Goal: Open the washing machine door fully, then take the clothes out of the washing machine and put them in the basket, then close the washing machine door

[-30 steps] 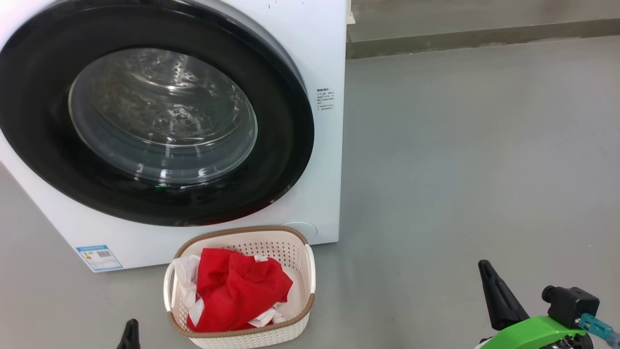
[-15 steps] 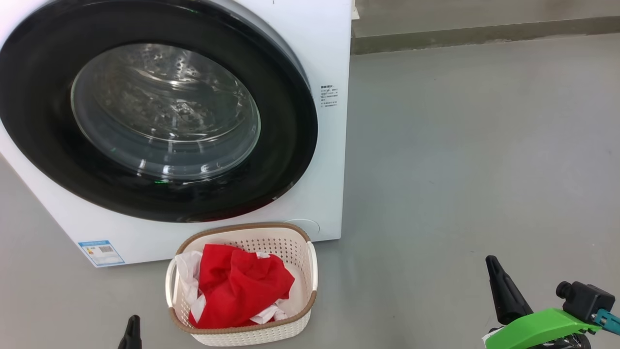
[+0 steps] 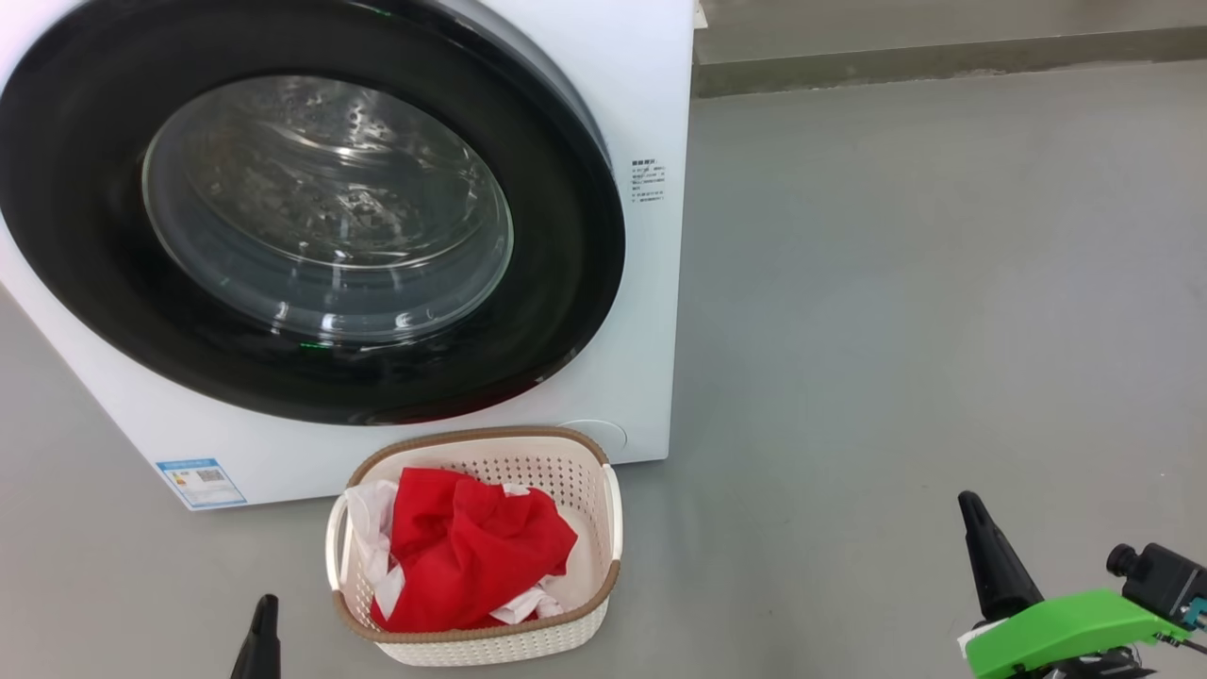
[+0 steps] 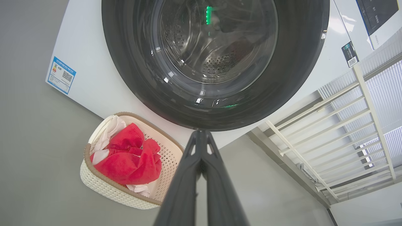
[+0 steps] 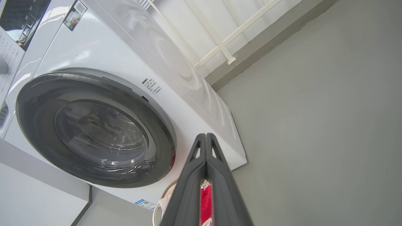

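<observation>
Door (image 3: 321, 212) sits flush on the washer (image 3: 651, 94), upper left of the head view. Clothes (image 3: 471, 556) lie in the basket (image 3: 490, 646), bottom centre. The last step looks done, and only parking the arms seems left. Left tool (image 3: 268, 605), bottom left, and right tool (image 3: 971, 505), bottom right, are both pressed together, empty, touching nothing.

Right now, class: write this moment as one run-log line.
door shut | clothes in basket | left claw shut, empty | right claw shut, empty
</observation>
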Available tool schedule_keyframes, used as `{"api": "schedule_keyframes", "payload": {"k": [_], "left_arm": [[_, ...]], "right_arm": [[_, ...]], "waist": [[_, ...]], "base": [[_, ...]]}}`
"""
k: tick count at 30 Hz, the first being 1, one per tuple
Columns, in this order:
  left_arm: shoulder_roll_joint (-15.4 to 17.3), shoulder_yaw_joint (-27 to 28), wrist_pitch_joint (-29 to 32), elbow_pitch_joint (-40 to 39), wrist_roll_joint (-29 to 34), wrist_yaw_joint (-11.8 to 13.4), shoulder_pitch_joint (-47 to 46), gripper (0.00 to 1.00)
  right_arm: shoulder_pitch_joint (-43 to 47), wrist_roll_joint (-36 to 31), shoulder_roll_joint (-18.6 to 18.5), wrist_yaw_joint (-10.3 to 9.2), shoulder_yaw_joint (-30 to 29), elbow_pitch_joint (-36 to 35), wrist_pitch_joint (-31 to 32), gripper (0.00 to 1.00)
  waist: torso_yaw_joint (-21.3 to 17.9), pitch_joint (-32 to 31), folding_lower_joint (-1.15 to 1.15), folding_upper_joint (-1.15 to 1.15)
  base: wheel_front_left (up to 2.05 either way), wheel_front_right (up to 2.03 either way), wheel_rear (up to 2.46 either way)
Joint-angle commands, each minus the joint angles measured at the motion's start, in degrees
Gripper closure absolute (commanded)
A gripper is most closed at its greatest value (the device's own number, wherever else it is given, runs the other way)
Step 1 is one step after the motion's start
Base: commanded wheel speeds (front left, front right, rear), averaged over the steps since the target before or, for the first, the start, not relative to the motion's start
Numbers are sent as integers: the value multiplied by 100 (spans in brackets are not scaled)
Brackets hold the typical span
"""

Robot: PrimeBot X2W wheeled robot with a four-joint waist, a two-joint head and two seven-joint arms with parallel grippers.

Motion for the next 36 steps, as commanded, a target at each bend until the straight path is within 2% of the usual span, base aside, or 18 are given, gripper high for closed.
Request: {"api": "schedule_keyframes", "payload": {"k": [1,36], "left_arm": [[59,91,45,-94,-164,-41,-265,100],[64,77,620,73,-2344,-95,-706,100]], "right_arm": [[-334,200,-77,-3,25,-171,30,100],[-520,2530,-87,-5,-202,-220,621,100]], "waist": [[7,7,-1,0],[138,139,-1,0]], "base": [[0,0,0],[0,0,0]]}}
